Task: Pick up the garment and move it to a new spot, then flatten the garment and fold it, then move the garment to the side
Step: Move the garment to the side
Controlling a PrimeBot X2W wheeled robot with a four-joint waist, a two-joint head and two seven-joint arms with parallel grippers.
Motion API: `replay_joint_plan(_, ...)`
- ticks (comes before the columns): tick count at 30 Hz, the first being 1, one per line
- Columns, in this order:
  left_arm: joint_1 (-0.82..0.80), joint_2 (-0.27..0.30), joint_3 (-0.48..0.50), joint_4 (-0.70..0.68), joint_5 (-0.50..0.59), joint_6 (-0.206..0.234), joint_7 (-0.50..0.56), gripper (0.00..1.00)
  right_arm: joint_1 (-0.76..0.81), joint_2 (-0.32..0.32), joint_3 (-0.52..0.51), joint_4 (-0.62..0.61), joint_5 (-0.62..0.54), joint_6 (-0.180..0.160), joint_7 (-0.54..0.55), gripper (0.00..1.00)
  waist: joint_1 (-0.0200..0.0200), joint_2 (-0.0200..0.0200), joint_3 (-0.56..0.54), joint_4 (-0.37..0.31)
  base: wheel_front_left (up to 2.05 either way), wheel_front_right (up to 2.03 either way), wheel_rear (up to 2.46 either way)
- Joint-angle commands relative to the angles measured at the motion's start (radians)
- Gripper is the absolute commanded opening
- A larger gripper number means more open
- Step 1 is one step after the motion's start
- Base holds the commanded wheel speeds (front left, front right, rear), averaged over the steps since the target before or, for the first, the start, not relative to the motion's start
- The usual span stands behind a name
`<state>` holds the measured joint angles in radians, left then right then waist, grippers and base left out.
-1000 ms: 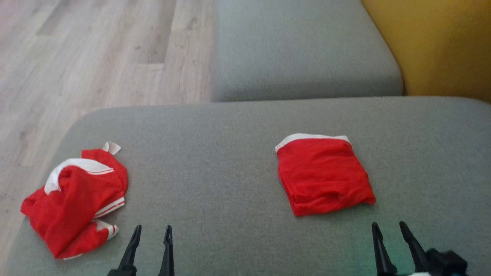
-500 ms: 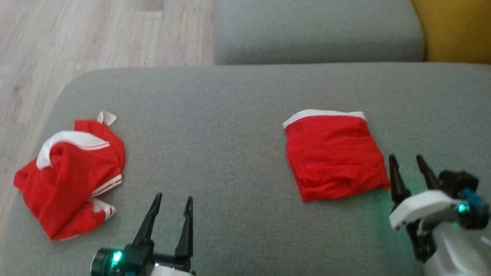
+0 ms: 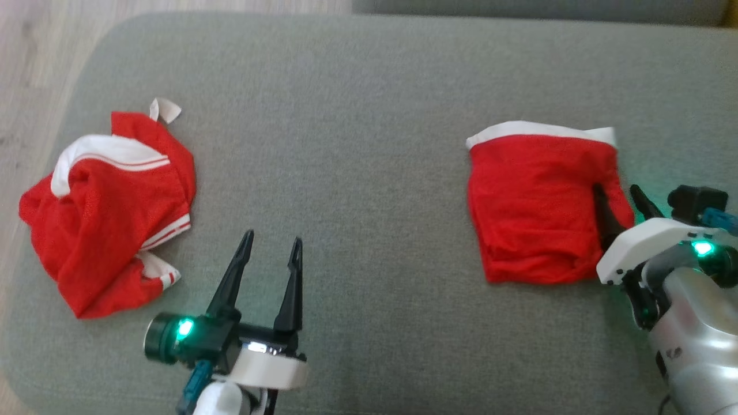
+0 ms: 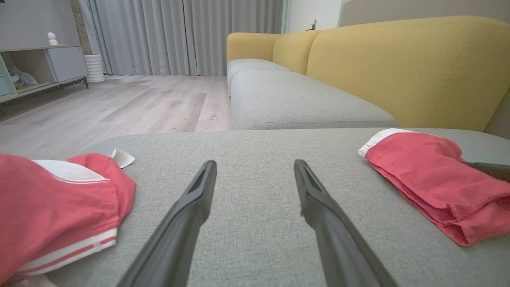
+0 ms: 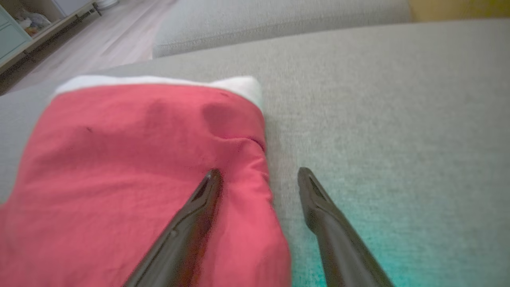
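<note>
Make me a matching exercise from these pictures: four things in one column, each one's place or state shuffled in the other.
1 crumpled jersey
2 folded garment
3 left gripper
4 right gripper

A jaws open astride a red edge
B right side of the cushion
C jaws open over bare grey fabric
D left side of the cushion

Pairs: 1-D, 2-B, 3-C, 4-A
</note>
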<state>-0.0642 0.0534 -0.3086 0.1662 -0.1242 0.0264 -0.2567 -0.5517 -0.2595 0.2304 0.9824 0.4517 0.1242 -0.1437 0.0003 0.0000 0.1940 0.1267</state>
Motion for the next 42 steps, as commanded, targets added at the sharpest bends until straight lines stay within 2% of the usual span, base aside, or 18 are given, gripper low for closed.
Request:
replay_joint_plan(1,-0.041,-0.003,0.020,-0.030,-0.004,0.004,-0.005,1.00,-0.017,-0.015,0.027,-0.018,0.027,0.007,-0.015,0.00,-0.0003,0.0000,0.031,0.015,0.00,0.00,0.00)
replay_joint_plan(6,-0.053,-0.003,0.021,-0.031,-0.007,0.014,-0.005,1.00,-0.045,-0.055,0.111,-0.041,0.093,0.007,-0.013,0.00,-0.0003,0.0000,0.041,-0.012,0.00,0.00,0.00)
replay_joint_plan(10,-0.057,-0.003,0.023,-0.036,-0.006,0.014,-0.005,1.00,-0.077,-0.136,0.157,-0.067,0.115,0.007,-0.012,0.00,-0.0003,0.0000,0.047,-0.049,0.00,0.00,0.00)
replay_joint_plan(11,-0.057,-0.003,0.023,-0.036,-0.006,0.014,-0.005,1.00,-0.077,-0.136,0.157,-0.067,0.115,0.007,-0.012,0.00,-0.0003,0.0000,0.047,-0.049,0.00,0.00,0.00)
replay_joint_plan(16,-0.085,-0.003,0.016,-0.051,-0.007,0.013,-0.005,1.00,-0.111,-0.277,0.186,-0.078,0.116,0.007,0.011,0.00,-0.0003,0.0000,0.090,-0.087,0.00,0.00,0.00)
replay_joint_plan(17,-0.093,-0.003,0.014,-0.054,-0.007,0.013,-0.005,1.00,-0.116,-0.310,0.189,-0.077,0.113,0.007,0.015,0.00,-0.0003,0.0000,0.103,-0.091,0.00,0.00,0.00)
replay_joint_plan(18,-0.110,-0.003,0.010,-0.058,-0.008,0.012,-0.005,1.00,-0.130,-0.371,0.189,-0.077,0.108,0.007,0.021,0.00,-0.0003,0.0000,0.131,-0.097,0.00,0.00,0.00)
replay_joint_plan(22,-0.149,-0.003,-0.013,-0.062,-0.001,0.001,-0.005,1.00,-0.169,-0.493,0.172,-0.060,0.086,0.007,0.014,0.00,-0.0003,0.0000,0.190,-0.101,0.00,0.00,0.00)
replay_joint_plan(28,-0.208,-0.003,-0.040,-0.068,-0.002,-0.003,-0.005,1.00,-0.230,-0.617,0.146,-0.033,0.029,0.007,0.014,0.00,-0.0003,0.0000,0.261,-0.101,0.00,0.00,0.00)
replay_joint_plan(31,-0.236,-0.003,-0.048,-0.064,-0.004,-0.006,-0.005,1.00,-0.253,-0.647,0.125,-0.009,0.006,0.007,0.027,0.00,-0.0003,0.0000,0.277,-0.099,0.00,0.00,0.00)
replay_joint_plan(32,-0.245,-0.003,-0.050,-0.062,-0.005,-0.008,-0.005,1.00,-0.254,-0.645,0.123,-0.002,0.005,0.007,0.040,0.15,-0.0003,0.0000,0.278,-0.097,0.00,0.00,0.00)
replay_joint_plan(33,-0.252,-0.003,-0.052,-0.060,-0.006,-0.009,-0.005,1.00,-0.259,-0.645,0.113,0.011,0.006,0.007,0.053,0.89,-0.0003,0.0000,0.278,-0.096,0.00,0.00,0.00)
replay_joint_plan(34,-0.260,-0.003,-0.055,-0.058,-0.007,-0.010,-0.005,1.00,-0.262,-0.646,0.107,0.024,-0.002,0.007,0.061,1.00,-0.0003,0.0000,0.275,-0.093,0.00,0.00,0.00)
replay_joint_plan(37,-0.270,-0.003,-0.059,-0.051,-0.014,-0.008,-0.005,1.00,-0.266,-0.631,0.082,0.076,-0.034,0.007,0.084,1.00,-0.0003,0.0000,0.250,-0.083,0.00,0.00,0.00)
replay_joint_plan(42,-0.241,-0.003,-0.052,-0.033,-0.024,0.003,-0.005,1.00,-0.260,-0.548,0.053,0.143,-0.106,0.007,0.077,1.00,-0.0003,0.0000,0.167,-0.075,0.00,0.00,0.00)
